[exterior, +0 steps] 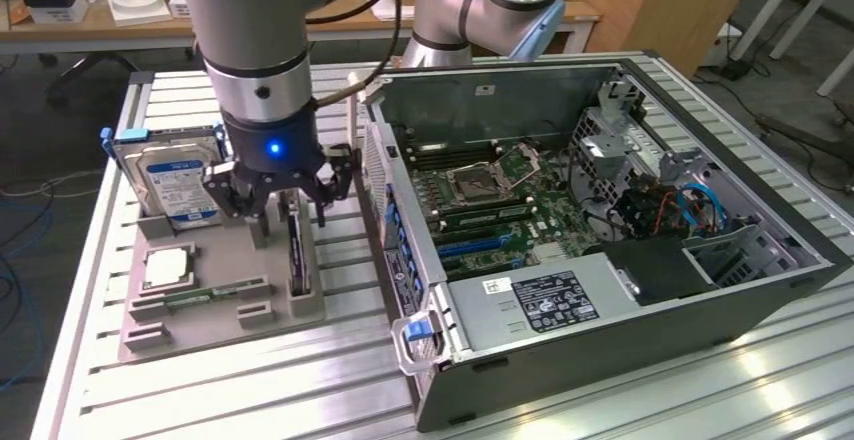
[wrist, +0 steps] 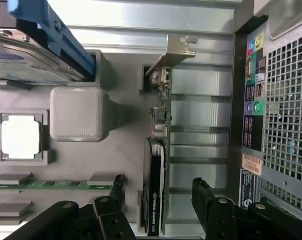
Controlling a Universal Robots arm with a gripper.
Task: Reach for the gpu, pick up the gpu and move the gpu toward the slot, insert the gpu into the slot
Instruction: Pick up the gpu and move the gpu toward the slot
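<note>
Now gripper [wrist: 159, 182] low over the upright gpu [wrist: 160, 117], jaws wide apart astride it

Exterior view: elevated, mid-range, across slatted aluminium table [exterior: 200, 400] toward open grey computer case [exterior: 641, 345]. Wrist view: close, looking down past black end effector [wrist: 159, 180] onto grey plastic tray [wrist: 125, 150]. Shared: tray, case rear.
</note>
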